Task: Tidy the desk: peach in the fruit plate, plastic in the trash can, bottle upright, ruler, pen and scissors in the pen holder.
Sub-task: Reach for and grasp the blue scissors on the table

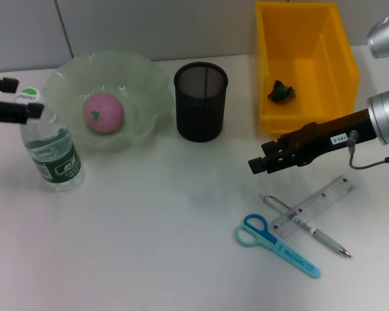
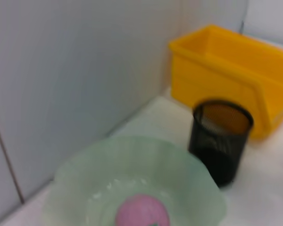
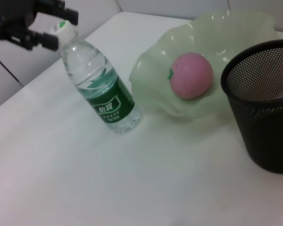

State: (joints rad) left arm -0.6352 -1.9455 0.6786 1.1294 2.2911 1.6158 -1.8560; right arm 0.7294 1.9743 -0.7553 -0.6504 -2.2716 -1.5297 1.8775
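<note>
The clear water bottle (image 1: 52,150) stands upright at the left, also in the right wrist view (image 3: 101,92). My left gripper (image 1: 16,97) is open at its white cap (image 3: 63,29), a finger on either side. The pink peach (image 1: 104,112) lies in the green fruit plate (image 1: 146,81). Dark green plastic (image 1: 282,91) lies in the yellow bin (image 1: 334,58). My right gripper (image 1: 262,161) is open and empty, hovering above the table beyond the clear ruler (image 1: 324,197), the pen (image 1: 327,241) and the blue scissors (image 1: 275,245). The black mesh pen holder (image 1: 201,102) looks empty.
The wall runs along the table's back edge behind the plate, holder and bin. The pen lies across the ruler, and the scissors lie just left of them, near the front right of the table.
</note>
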